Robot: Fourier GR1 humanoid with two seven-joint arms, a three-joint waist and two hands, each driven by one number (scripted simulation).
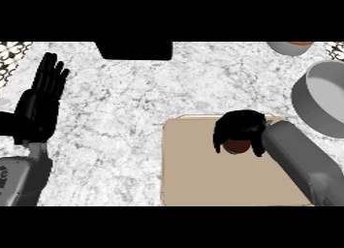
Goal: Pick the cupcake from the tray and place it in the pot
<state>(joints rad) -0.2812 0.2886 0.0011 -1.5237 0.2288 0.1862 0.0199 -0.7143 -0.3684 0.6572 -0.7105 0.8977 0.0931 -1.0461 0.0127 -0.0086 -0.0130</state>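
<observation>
A beige tray [203,169] lies on the marble counter at lower middle. My right hand [240,127] is over the tray's far edge, fingers curled down round the cupcake [236,146]; only the cupcake's brown lower part shows beneath the fingers. The grey pot [330,99] stands at the right edge, partly cut off by the view, a short way right of and beyond the hand. My left hand [44,92] rests open at the left edge, fingers pointing up.
A black block [135,50] sits at the counter's far edge, centre-left. A grey bowl [292,47] with something orange inside shows at the top right. Patterned tiles border both upper corners.
</observation>
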